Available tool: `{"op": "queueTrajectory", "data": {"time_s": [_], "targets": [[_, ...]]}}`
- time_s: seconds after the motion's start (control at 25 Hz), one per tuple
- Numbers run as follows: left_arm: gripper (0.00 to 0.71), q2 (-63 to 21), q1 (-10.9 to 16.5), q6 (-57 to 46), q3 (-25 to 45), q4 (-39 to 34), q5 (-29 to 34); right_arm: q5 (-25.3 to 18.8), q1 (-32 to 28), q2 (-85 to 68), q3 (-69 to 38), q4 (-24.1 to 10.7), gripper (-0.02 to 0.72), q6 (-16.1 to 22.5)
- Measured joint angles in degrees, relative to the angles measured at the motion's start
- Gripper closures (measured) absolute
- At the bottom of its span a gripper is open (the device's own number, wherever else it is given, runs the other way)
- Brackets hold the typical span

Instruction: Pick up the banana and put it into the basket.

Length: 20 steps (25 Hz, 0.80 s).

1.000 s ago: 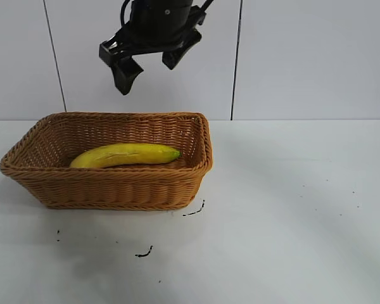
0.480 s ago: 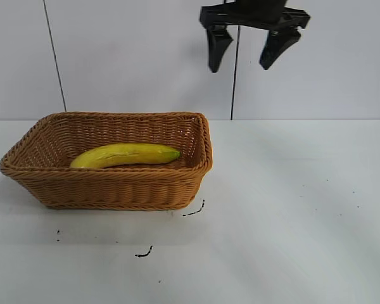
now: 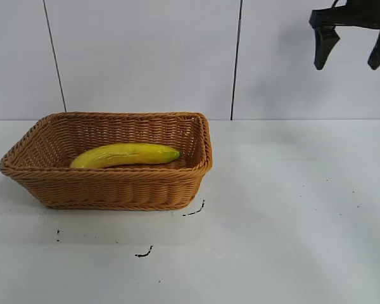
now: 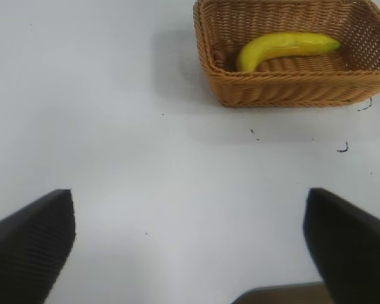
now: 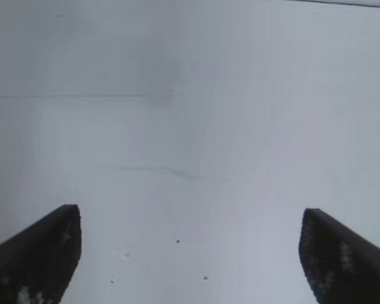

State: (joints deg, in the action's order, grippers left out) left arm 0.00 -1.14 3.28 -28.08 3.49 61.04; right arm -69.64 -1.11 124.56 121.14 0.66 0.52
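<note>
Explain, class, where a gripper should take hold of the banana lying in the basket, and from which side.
Grip the banana across its thick middle, coming straight down from above. It lies flat along the basket, whose woven walls block any sideways approach, so the fingers probably best straddle its width there.

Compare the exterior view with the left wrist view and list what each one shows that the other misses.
Only the exterior view shows the right gripper, open and empty, high above the table's right side, and the panelled wall behind. Only the left wrist view shows the left gripper, its fingers wide apart over bare table, away from the basket. Both show the banana lying inside the basket, the white table and its small dark marks.
</note>
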Motion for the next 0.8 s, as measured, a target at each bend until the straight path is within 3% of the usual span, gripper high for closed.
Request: {"op": "queueTrajectory", "data": {"time_s": [0.28,0.8], "targets": [[0.015,0.00,0.00,0.00,0.00,0.00,0.00,0.10,-0.27,-2.45,-4.94,0.91,0.036,-1.15],[0.015,0.00,0.00,0.00,0.00,0.00,0.00,0.11,-0.27,-42.31,-51.23,1.48,0.036,-4.33]]}}
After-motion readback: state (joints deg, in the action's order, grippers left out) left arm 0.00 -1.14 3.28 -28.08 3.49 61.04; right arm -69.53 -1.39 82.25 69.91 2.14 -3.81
